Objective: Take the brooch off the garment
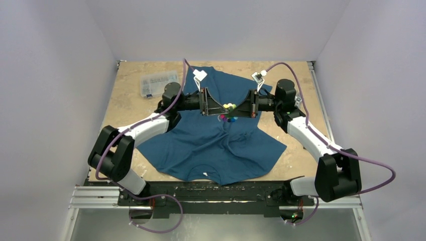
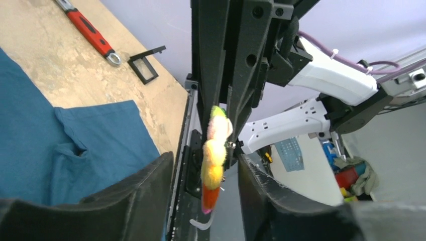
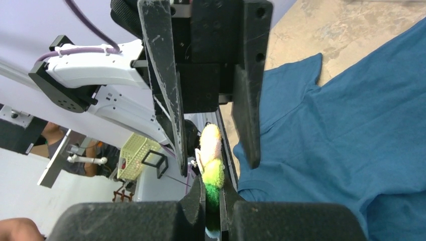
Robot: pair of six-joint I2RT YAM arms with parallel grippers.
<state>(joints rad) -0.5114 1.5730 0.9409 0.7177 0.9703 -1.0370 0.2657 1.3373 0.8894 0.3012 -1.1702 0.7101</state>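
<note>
Above table [image 1: 130,108] and garment [image 1: 211,145], right fingers [image 3: 150,221] pinch the brooch [image 3: 212,170]; left fingers [image 2: 145,196] stand spread around it.

Tan table [image 1: 125,108]: teal garment [image 1: 201,145] spread beneath the left gripper [image 1: 221,106], clear box [image 1: 156,84] behind it, red-handled wrench [image 2: 90,32] and black frame [image 2: 150,52] ahead of it.

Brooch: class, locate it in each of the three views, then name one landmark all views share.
Top external: brooch at picture centre, over the garment.
Left wrist: lower centre, edge-on, inside the open left pincer.
Right wrist: bottom centre, clamped by the right pincer.
Shared landmark: the teal garment, visible in all three.
</note>
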